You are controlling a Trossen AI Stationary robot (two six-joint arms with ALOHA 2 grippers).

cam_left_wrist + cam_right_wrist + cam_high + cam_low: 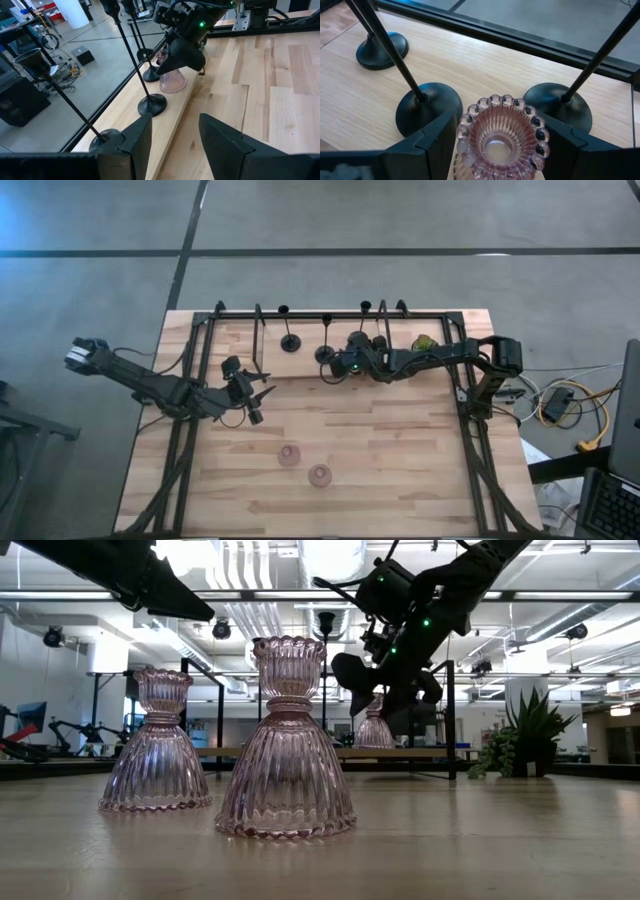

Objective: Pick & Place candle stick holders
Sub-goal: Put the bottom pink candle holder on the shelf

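Near the far edge of the worktop (400, 440), we see the right gripper (497, 150) with its fingers (432, 135) set on both sides of a pink glass holder (501, 134). The fingers sit just beside the holder's beaded rim; we cannot tell if they squeeze it. In the low view that holder (374, 730) stands on a raised wooden shelf under the gripper.

Three black holders stand close to this pink holder, along the same far edge. One black base (427, 107) sits just beside it on one side, a second base (559, 106) just beside it on the other, and a third base (382, 49) stands farther off.

Two more pink holders stand well apart from that first pink holder, near the front edge of the worktop: one (289, 455) and another (319, 474) close to each other, not touching.

The left gripper (250, 395) waits above the worktop, away from all the holders, with its fingers (137, 137) partly open and nothing between them.

We can read no writing or labels on anything.
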